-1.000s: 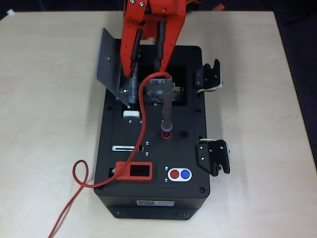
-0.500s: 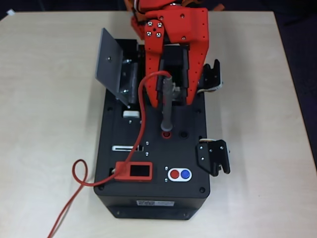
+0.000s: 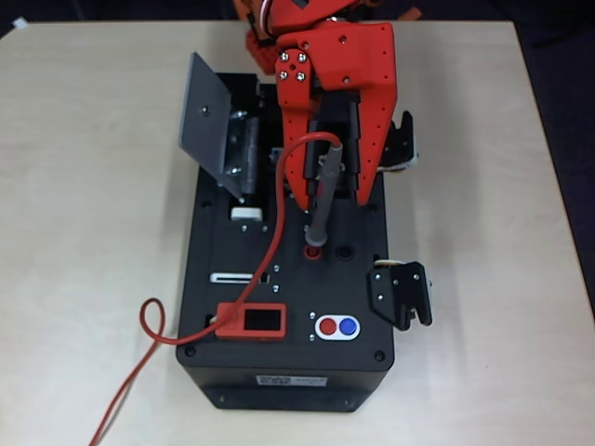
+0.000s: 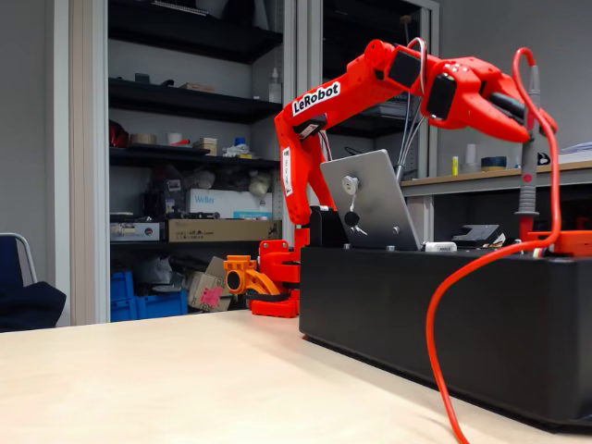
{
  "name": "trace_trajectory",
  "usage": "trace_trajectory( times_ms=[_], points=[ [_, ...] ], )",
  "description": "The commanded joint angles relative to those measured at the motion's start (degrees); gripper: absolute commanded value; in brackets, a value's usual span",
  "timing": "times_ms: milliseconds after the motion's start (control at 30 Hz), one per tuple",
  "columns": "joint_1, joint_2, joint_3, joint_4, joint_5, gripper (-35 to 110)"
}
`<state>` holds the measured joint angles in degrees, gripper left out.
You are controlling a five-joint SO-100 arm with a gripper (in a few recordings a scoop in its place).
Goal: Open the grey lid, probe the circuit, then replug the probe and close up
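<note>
Probe (image 3: 322, 200) standing upright in the red socket (image 3: 312, 251) on the black box (image 3: 288, 372), red cable (image 3: 270, 242) looping off its top. Gripper (image 3: 330, 181) closing around the probe's upper shaft. Grey lid (image 3: 206, 121) raised, left of the probe.

Matt metal grey lid (image 3: 206, 121), matt black box (image 3: 288, 362) (plastic-looking), pale wood-grain table (image 3: 84, 232)

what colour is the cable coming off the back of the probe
Red. The cable from the probe shows best in the overhead view.
</note>
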<state>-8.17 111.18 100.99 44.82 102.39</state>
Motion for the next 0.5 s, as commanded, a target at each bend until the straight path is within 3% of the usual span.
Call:
trace_trajectory(
  times_ms=[0,467],
  points=[
    [0.88,2.2,2.29,0.18,-1.85,12],
    [7.73,-7.38,-6.24,0.97,-10.11,11]
  ],
)
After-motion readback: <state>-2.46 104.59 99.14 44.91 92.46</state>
